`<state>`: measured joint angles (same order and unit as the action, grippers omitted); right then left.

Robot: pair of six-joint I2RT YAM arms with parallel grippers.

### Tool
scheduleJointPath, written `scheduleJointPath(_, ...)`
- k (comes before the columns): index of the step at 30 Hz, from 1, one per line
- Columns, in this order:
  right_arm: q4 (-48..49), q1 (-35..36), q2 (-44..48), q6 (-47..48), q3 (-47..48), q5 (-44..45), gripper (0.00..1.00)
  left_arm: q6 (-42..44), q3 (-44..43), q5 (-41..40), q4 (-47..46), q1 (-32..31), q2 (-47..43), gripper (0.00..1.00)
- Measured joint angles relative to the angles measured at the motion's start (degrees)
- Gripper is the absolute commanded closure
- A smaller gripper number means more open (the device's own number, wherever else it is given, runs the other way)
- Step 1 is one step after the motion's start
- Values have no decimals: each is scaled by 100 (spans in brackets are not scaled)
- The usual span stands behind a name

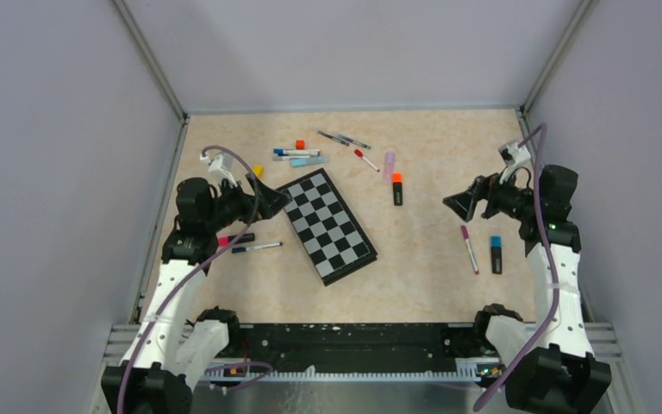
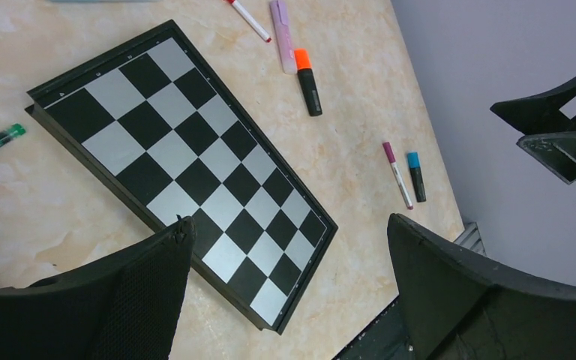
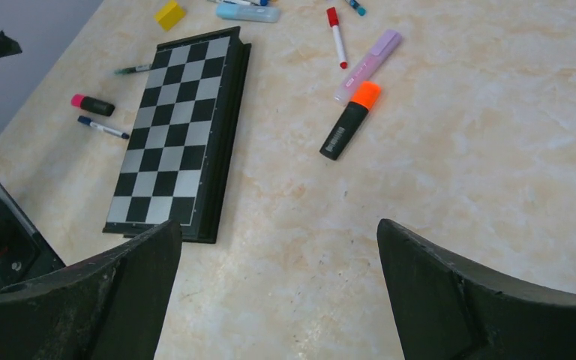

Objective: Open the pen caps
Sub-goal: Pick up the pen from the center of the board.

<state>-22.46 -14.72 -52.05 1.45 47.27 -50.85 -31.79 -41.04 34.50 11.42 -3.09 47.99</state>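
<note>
Capped pens and markers lie scattered on the table. A black highlighter with an orange cap (image 1: 396,178) (image 2: 302,58) (image 3: 366,94) lies beside a lilac highlighter (image 1: 389,164) and a red-capped pen (image 1: 365,159). A pink-capped marker (image 1: 234,240) (image 3: 91,104) and a blue pen (image 1: 257,247) lie left of the chessboard. A purple-capped pen (image 1: 469,248) (image 2: 396,172) and a blue-capped marker (image 1: 496,254) (image 2: 415,176) lie on the right. My left gripper (image 1: 280,200) (image 2: 289,225) is open and empty above the chessboard's left corner. My right gripper (image 1: 457,205) (image 3: 277,225) is open and empty above bare table.
A folded black-and-silver chessboard (image 1: 327,226) (image 2: 180,150) (image 3: 176,127) lies mid-table. At the back are several pens (image 1: 297,155), an orange-red cube (image 1: 300,144) and a yellow block (image 1: 258,171) (image 3: 169,13). Grey walls enclose three sides.
</note>
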Motion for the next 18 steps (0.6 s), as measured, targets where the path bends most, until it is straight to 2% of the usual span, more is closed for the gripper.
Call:
scheduleJointPath(3, -26, 4, -70, 417, -114, -291, 1, -9, 0, 92, -33, -22, 260, 1)
scheduleJointPath(5, -9, 7, -120, 678, -210, -442, 1, 13, -26, -129, 98, -162, 474, 1)
scheduleJointPath(10, 9, 9, -175, 1113, -651, -754, 1, 164, -319, -1906, 769, -1657, 997, 1)
scheduleJointPath(12, -20, 9, -203, 1224, -778, -798, 1, 37, -411, -2590, 986, -1939, 1165, 1)
scheduleJointPath(16, -4, 9, -341, 1386, -815, -752, 1, -960, -407, -3917, 1456, -1932, 1392, 2)
scheduleJointPath(18, 15, 9, -411, 1410, -815, -686, 1, -1816, -407, -4419, 1897, -1930, 1488, 10)
